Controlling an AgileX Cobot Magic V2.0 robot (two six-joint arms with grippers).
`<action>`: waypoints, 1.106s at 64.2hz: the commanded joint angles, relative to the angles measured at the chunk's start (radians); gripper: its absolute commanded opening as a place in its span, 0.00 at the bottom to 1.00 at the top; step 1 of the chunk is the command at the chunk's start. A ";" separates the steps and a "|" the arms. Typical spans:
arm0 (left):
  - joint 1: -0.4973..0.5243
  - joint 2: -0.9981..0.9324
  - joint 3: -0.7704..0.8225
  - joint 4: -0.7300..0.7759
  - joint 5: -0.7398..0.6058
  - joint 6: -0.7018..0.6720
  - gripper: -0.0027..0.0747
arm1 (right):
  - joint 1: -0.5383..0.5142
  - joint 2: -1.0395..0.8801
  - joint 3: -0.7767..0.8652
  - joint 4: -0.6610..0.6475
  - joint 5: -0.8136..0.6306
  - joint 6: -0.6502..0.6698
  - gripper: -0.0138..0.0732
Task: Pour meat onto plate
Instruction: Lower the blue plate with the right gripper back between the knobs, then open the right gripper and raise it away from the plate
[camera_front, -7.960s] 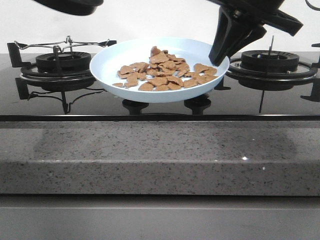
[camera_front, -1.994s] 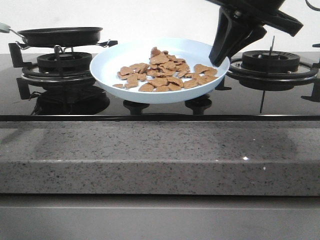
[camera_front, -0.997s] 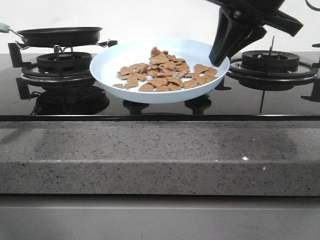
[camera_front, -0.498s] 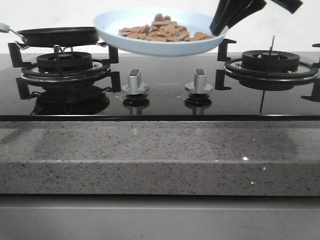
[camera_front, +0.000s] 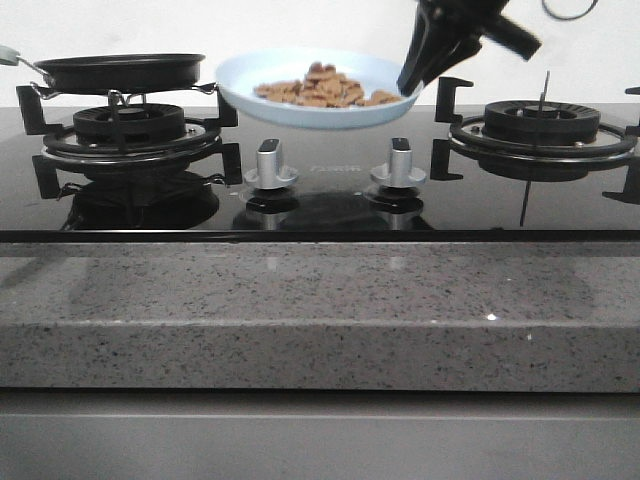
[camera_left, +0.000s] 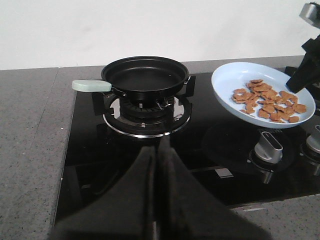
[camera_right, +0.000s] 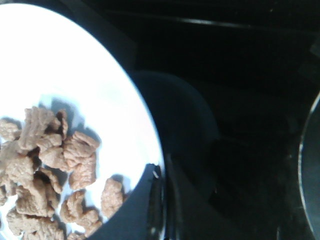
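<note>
Front view: plate (camera_front: 318, 104) held beside pan (camera_front: 120, 72), above knobs (camera_front: 270, 165).

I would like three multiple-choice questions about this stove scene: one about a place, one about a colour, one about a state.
1. Where is the frying pan?
A. on the left burner
B. on the right burner
C. on the grey counter

2. What colour is the pan's handle?
A. red
B. pale green
C. black

3. In what state is the plate?
A. lying on the stove glass, empty
B. upside down on a burner
C. held in the air by the right hand, with meat on it

Answers:
1. A, since the front view shows it on the grate of the left burner.
2. B, as the left wrist view shows.
3. C: the hand grips its rim and the plate hangs above the knobs. The left hand is shut and empty.
</note>
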 joint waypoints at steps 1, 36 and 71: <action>-0.008 0.008 -0.026 -0.019 -0.078 -0.009 0.01 | -0.008 -0.024 -0.072 0.043 0.011 -0.002 0.08; -0.008 0.008 -0.026 -0.019 -0.078 -0.009 0.01 | -0.009 -0.003 -0.079 -0.019 0.038 -0.002 0.17; -0.008 0.008 -0.026 -0.019 -0.078 -0.009 0.01 | -0.024 -0.015 -0.227 -0.079 0.095 0.000 0.51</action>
